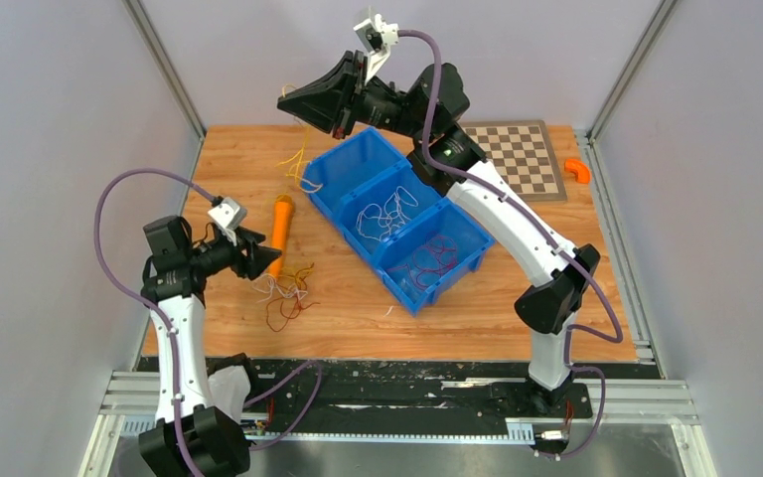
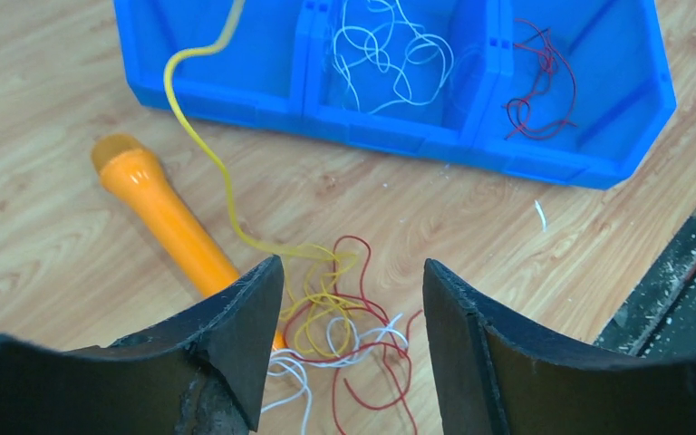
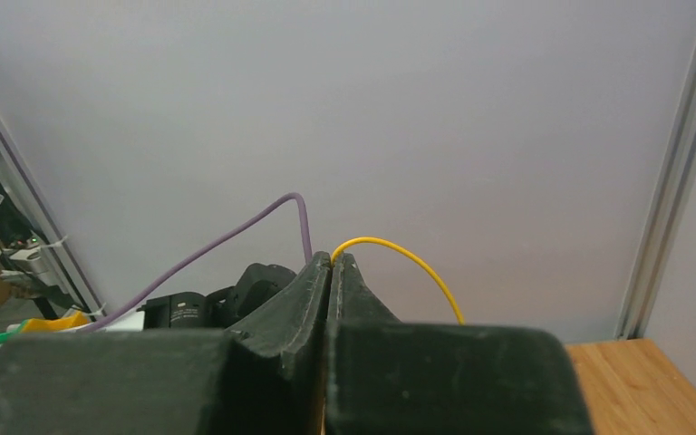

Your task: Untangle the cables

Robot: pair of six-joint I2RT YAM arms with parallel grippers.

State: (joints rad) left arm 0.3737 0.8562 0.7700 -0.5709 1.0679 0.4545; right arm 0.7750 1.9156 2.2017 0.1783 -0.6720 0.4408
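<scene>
Cables (image 2: 340, 335) lie tangled on bare tabletop (image 2: 54, 236) near blue bin (image 2: 399, 136).

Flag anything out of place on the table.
A short white strand lies alone on the wood in front of the blue bin, outside every compartment. The yellow cable pinched by the right gripper hangs clear of the tangle.

In the left wrist view, the lower end of the orange toy microphone (image 2: 159, 213) hides behind a finger (image 2: 236, 344) of the left gripper (image 2: 353, 267), and the cable tangle (image 2: 344, 331) runs off the bottom edge. In the right wrist view, the yellow cable (image 3: 408, 258) drops out of sight behind the right gripper (image 3: 331, 263).
</scene>
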